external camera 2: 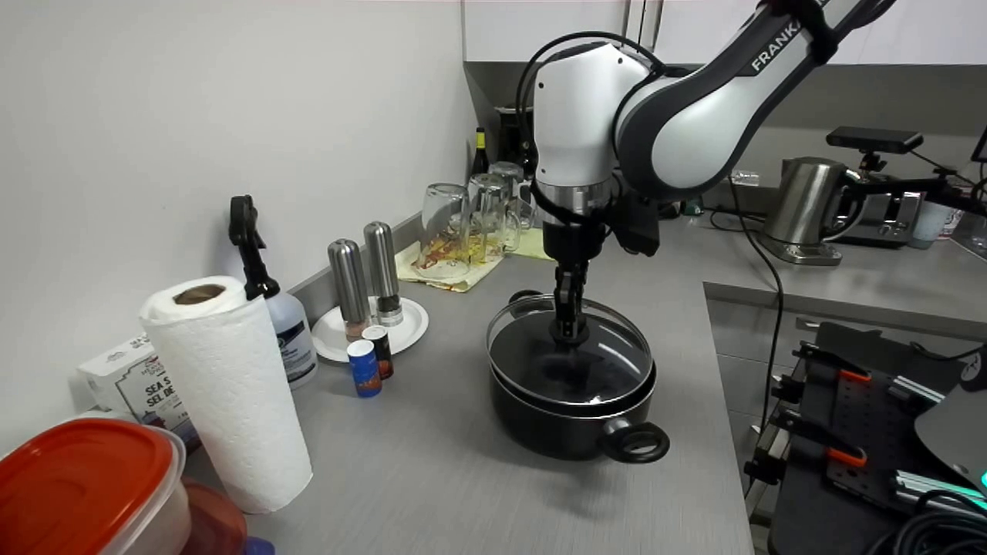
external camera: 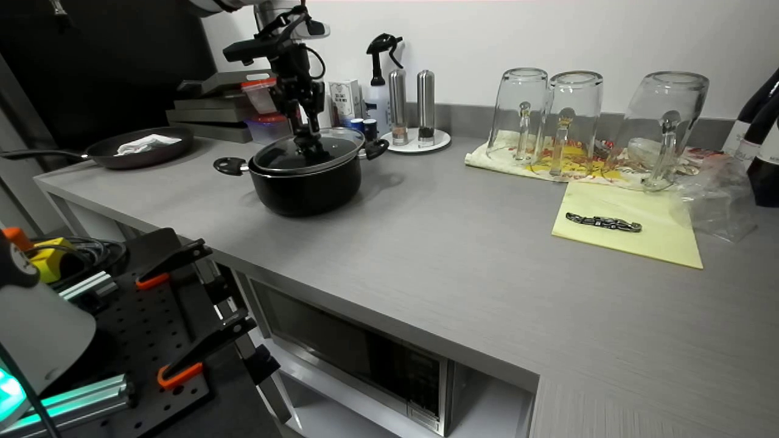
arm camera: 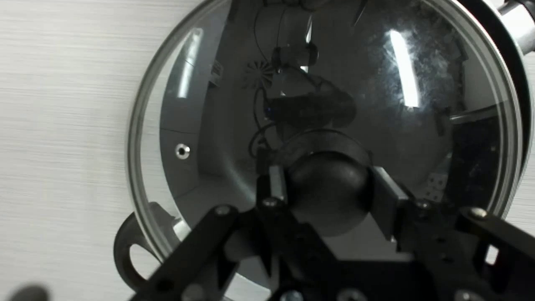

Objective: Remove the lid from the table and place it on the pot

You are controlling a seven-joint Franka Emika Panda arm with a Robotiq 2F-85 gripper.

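While my gripper (external camera 2: pixel 570 333), closed snug, holds lid (arm camera: pixel 317 104) by knob (arm camera: pixel 328 192), pot (external camera 2: pixel 549 433) sits beneath, off-centre, showing past lid's right edge in wrist view.

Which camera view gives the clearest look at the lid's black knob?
The wrist view: it looks down on the knob, its rounded top visible between the fingers of the pincer, near the middle of the lid. In both exterior views, the pincer largely hides it, and dark knob and dark fingers blend together.
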